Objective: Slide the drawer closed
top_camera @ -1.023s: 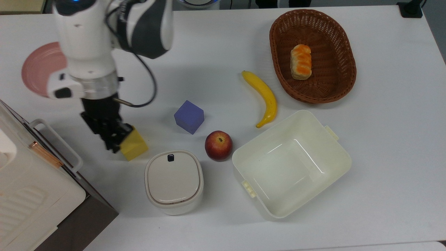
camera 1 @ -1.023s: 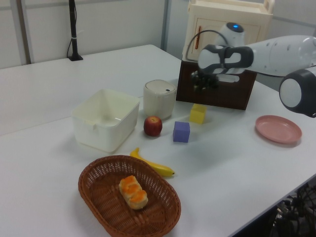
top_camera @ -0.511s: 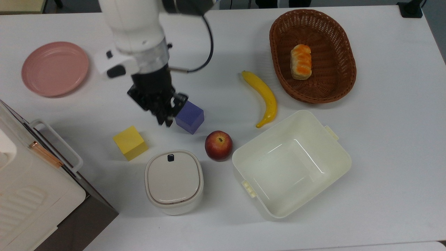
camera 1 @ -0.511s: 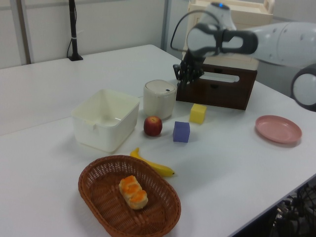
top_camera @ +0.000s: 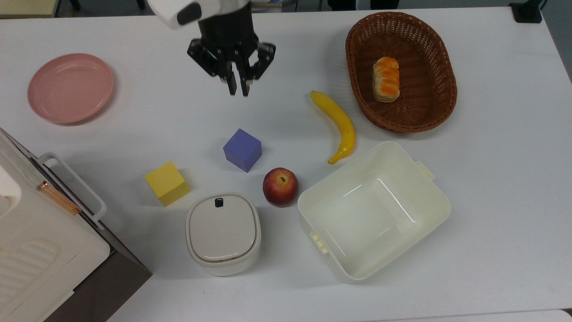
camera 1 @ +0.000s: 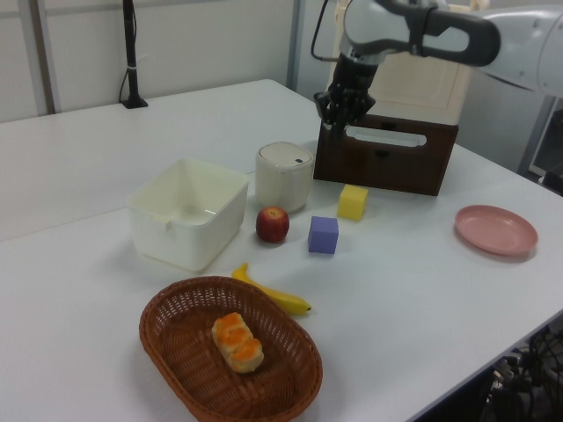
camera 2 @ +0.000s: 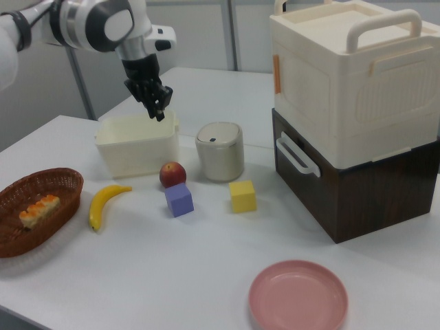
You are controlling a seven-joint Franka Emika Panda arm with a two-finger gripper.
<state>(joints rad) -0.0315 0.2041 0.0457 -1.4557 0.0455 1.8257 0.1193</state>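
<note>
Dark-brown-fronted drawer [top_camera: 96, 268] sits at eight o'clock in the top view, white handle [top_camera: 73, 183] outward. Gripper [top_camera: 238, 91] hovers at twelve, well apart, fingers nearly together, holding nothing.

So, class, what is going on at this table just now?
A robot arm's gripper hangs in the air above the white table, holding nothing, with its fingers close together. It is well away from the drawer, whose dark front sits flush with the cabinet, so the drawer looks shut. The blocks, fruit and containers lie untouched.
</note>
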